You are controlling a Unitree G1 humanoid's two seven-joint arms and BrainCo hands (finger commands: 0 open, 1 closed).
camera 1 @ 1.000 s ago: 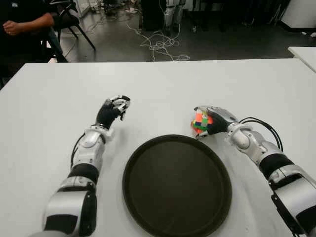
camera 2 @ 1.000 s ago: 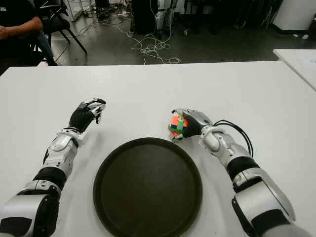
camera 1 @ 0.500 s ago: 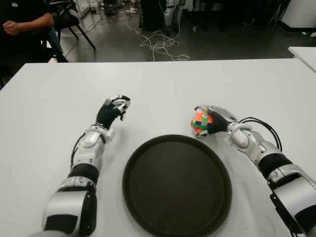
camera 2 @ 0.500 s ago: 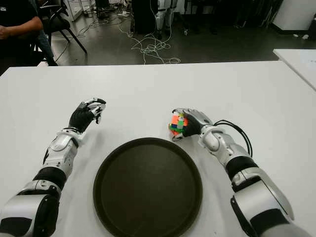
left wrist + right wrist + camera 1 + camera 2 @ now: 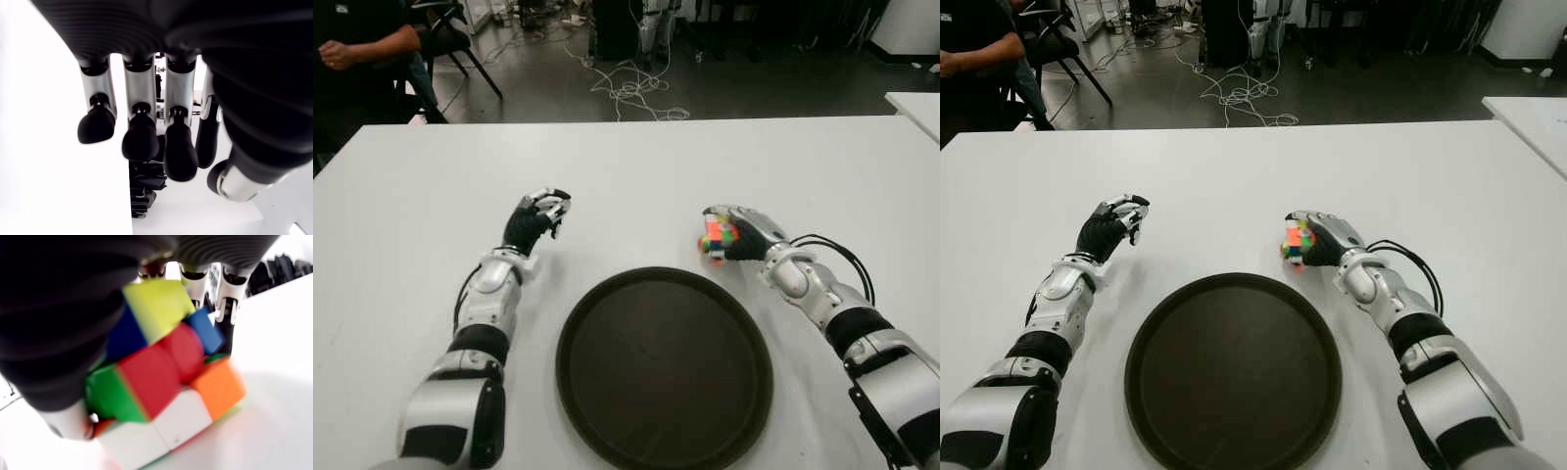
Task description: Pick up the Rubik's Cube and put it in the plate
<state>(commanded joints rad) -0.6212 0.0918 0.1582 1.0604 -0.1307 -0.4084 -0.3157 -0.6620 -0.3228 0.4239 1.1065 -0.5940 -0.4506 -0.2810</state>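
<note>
A multicoloured Rubik's Cube (image 5: 717, 237) sits in my right hand (image 5: 736, 233), whose fingers are curled around it just beyond the far right rim of the plate. The right wrist view shows the cube (image 5: 161, 382) filling the palm, lifted slightly off the white table. The plate (image 5: 664, 364) is a round dark tray lying in front of me, with nothing on it. My left hand (image 5: 536, 219) shows to the left of the plate with its fingers curled on nothing, as the left wrist view (image 5: 142, 142) confirms.
The white table (image 5: 626, 166) stretches far behind both hands. A person (image 5: 357, 44) sits at the far left corner beside a chair. Loose cables (image 5: 631, 88) lie on the floor beyond the table. Another white table edge (image 5: 915, 103) shows at the far right.
My right hand has lifted the cube a little and turned it, moving it slightly up and away from the plate's rim. The left hand has not moved.
</note>
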